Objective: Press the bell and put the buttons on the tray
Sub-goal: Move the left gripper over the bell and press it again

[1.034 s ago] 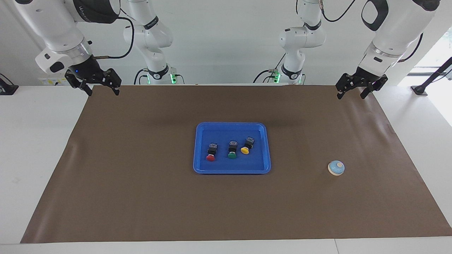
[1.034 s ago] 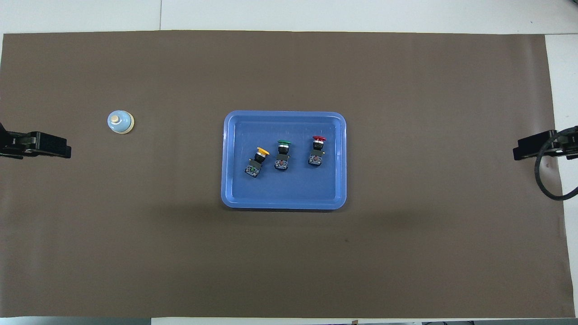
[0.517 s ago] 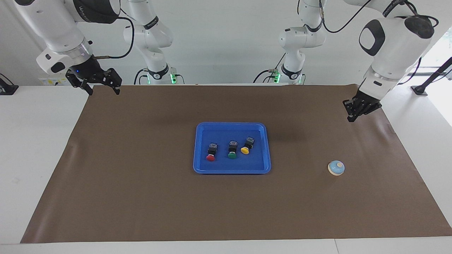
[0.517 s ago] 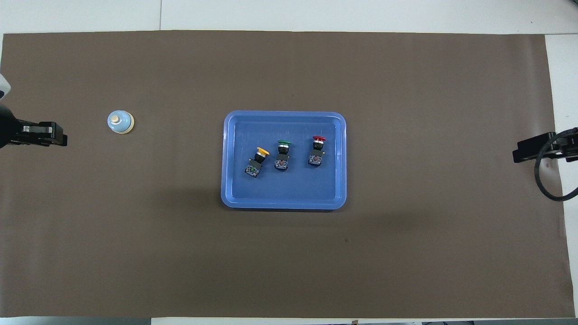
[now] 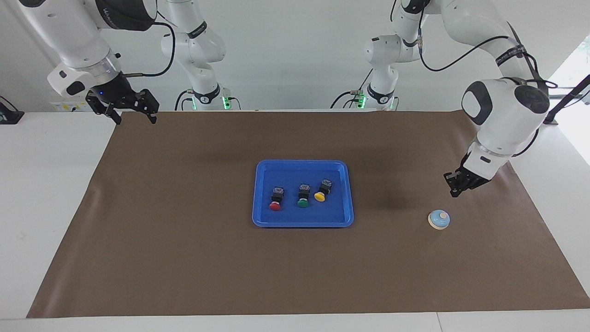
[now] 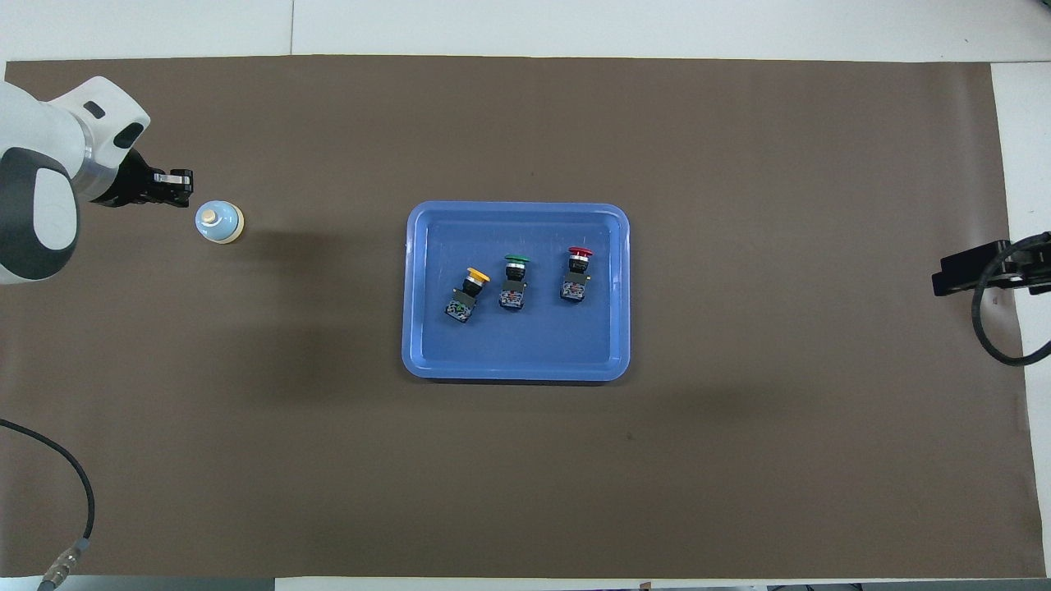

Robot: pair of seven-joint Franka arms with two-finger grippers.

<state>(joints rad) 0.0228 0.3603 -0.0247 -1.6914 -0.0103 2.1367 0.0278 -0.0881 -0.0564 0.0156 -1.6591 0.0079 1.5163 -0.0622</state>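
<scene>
A shallow bright-blue rectangular plastic tray [image 5: 303,222] with rounded corners and a raised rim lies in the middle of the brown paper sheet [image 5: 193,258] that covers the white counter [image 5: 41,193]. Inside the tray lie three small push-button switches with black bodies and round mushroom caps, side by side in a row, each on its side with its cap pointing away from the robots: the red-capped switch [image 5: 275,200] toward the right arm's end of the tray, the green-capped switch [image 5: 303,196] in the middle, and the yellow-capped switch [image 5: 322,190] toward the left arm's end, slightly nearer to the robots than the other two.

A small round light-blue dome bell [image 5: 439,219] with a cream base rim and cream knob stands on the sheet well apart from the tray, toward the left arm's end of the counter.

The left claw [image 5: 454,190] is clenched with nothing in it, in the air near the bell and clear of it. The right claw [image 5: 133,119] hangs released over the sheet's edge, well apart from the tray at the right arm's end, where that arm waits.
</scene>
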